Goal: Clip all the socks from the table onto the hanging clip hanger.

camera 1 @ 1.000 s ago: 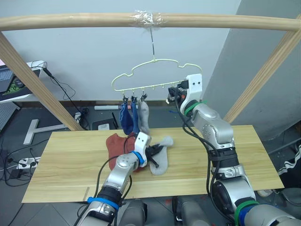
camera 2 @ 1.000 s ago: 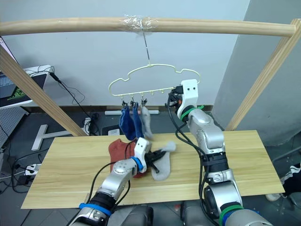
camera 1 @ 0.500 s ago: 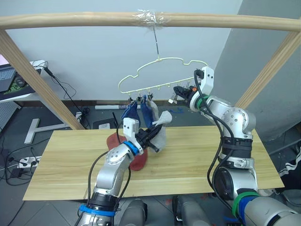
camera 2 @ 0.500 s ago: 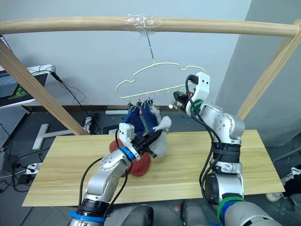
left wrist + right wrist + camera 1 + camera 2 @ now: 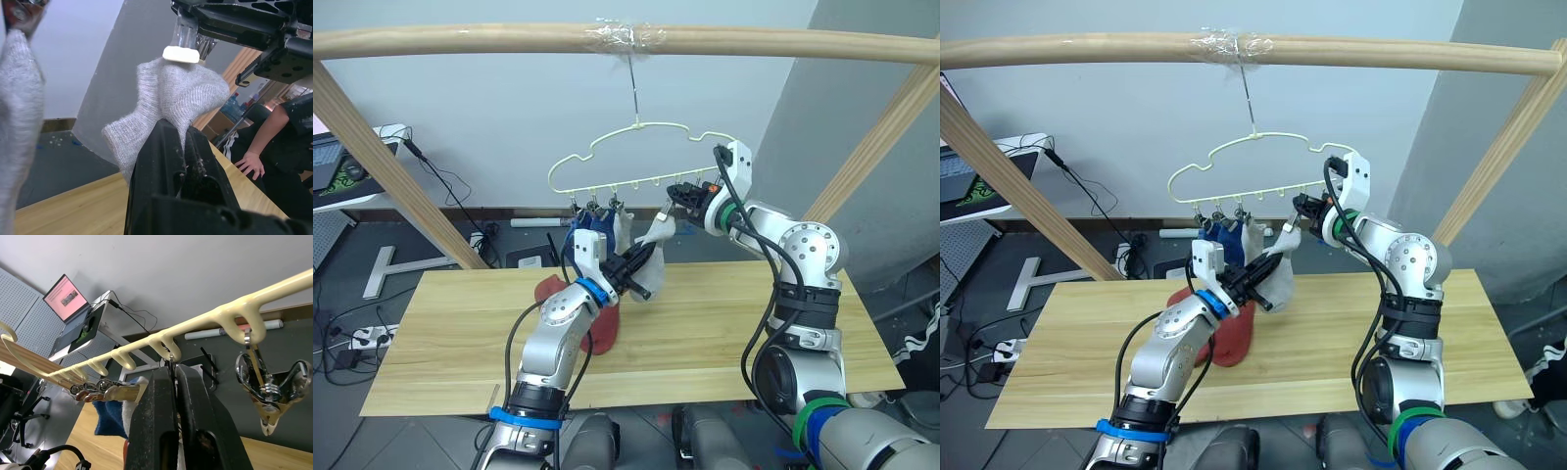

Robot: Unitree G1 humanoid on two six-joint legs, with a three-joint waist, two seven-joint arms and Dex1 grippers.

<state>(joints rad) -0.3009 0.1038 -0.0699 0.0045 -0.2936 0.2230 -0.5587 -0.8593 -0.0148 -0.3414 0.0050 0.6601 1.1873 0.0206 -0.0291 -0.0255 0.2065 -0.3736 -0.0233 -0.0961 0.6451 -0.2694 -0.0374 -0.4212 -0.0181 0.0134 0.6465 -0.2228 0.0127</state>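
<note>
Worktop: light wood planks, under a round wooden pole frame, grey wall behind.
Left end effector: clamped on a light grey sock, lifted off the worktop, its top edge right up at a clip.
Right end effector: pinched shut on a dark metal clip of the cream clip hanger, apparently squeezing it for the sock.
Clip mouth: pale pad touching the sock's top edge in the left wrist view; bite not confirmed.
Doing it well: feed the fabric edge deep between the clip's pads, keep the hanger steady, let go of the clip first, sock after.
Already hung: blue socks and a grey sock on the clips at the robot's left.
Waiting: rust-red socks on the worktop below.
In the way: hung grey sock close beside the raised one; free clip dangling just beside the right end effector.
Around: person's hand at the worktop edge, laptop off to the side.
</note>
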